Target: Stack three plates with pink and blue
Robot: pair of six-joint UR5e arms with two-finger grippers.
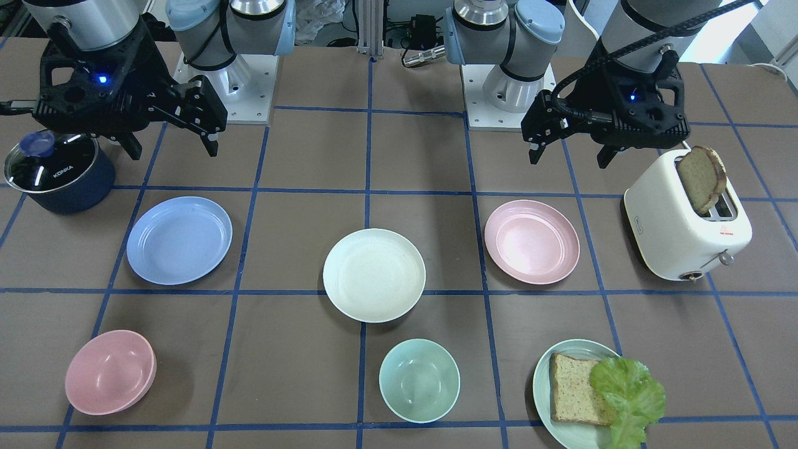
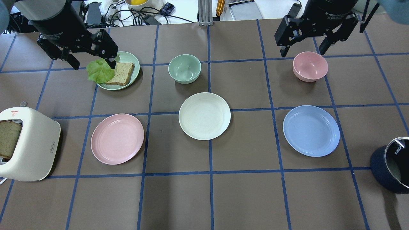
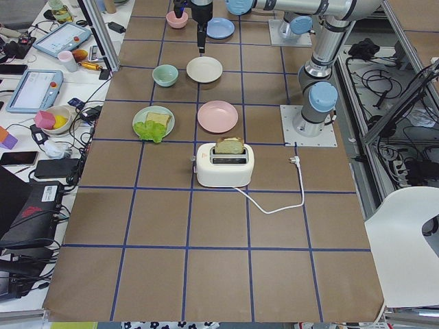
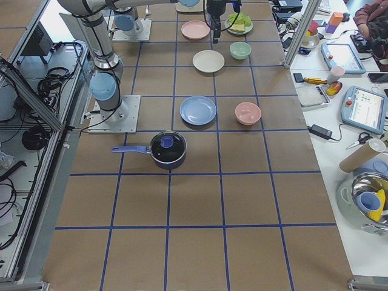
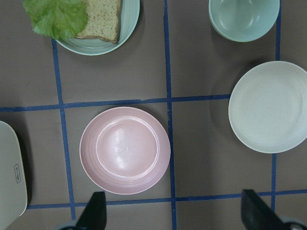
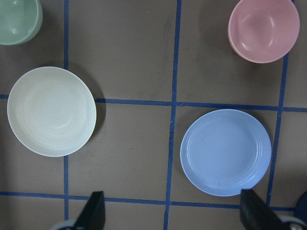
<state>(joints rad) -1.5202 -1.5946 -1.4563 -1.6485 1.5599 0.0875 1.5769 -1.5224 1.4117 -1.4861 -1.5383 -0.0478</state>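
Three plates lie apart in a row on the brown table: the pale pink plate [image 2: 117,138], the cream-white plate [image 2: 204,116] in the middle and the light blue plate [image 2: 311,130]. My left gripper [image 2: 93,65] is open and empty, raised above the table near the pink plate [image 5: 124,150]. My right gripper [image 2: 302,52] is open and empty, raised beyond the blue plate [image 6: 225,152]. Neither gripper touches a plate.
A pale green plate [image 2: 127,57] with bread and lettuce lies beyond the pink plate. A mint bowl [image 2: 184,68] and a pink bowl [image 2: 310,66] stand beyond the plates. A white toaster [image 2: 27,143] stands far left, a dark lidded pot [image 2: 393,166] far right.
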